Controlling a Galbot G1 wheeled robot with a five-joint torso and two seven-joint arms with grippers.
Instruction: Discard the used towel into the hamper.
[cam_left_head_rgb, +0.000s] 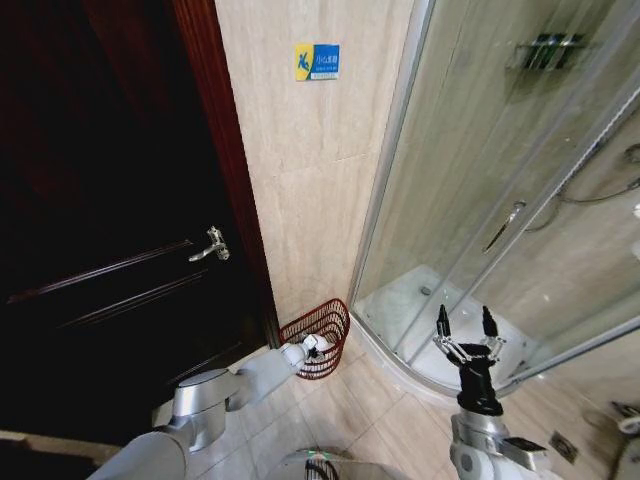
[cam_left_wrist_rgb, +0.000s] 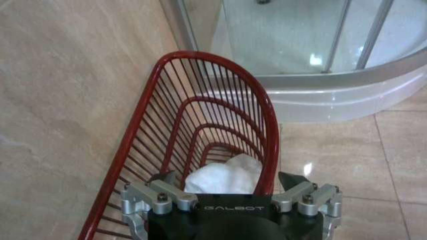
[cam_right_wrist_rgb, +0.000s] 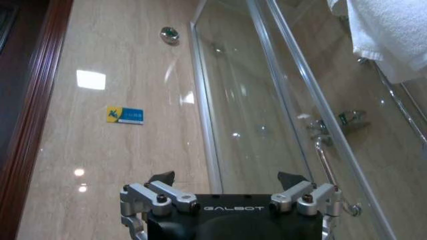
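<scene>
**Towel in the hamper, left jaws spread over it**

The left gripper (cam_left_wrist_rgb: 230, 182) hangs at the mouth of the hamper (cam_left_wrist_rgb: 200, 115), its jaws spread wide and pinching nothing. Between the tips, the left wrist view looks straight down onto the towel (cam_left_wrist_rgb: 223, 175), a white bundle lying low inside the red wire basket. The towel looks free of the jaws; whether a fold touches a fingertip cannot be told.

In the head view, the left gripper (cam_left_head_rgb: 308, 350) reaches forward to the hamper (cam_left_head_rgb: 320, 335), which stands on the floor in the corner between the dark door (cam_left_head_rgb: 110, 230) and the shower cabin (cam_left_head_rgb: 480, 200). The right gripper (cam_left_head_rgb: 466, 335) is held upright near the shower glass, jaws also spread and empty, well apart from the hamper.

By my judgement the drop is made and the step in hand is to clear out cleanly. To do it well, the jaws should stay spread so no fold gets caught. The arm should come straight back out of the opening, not sideways, since the wire rim sits close around the tips and a knock could tip the light basket. The tiled wall (cam_left_wrist_rgb: 73, 100) lies just beside the hamper, so any swing should go away from it.
</scene>
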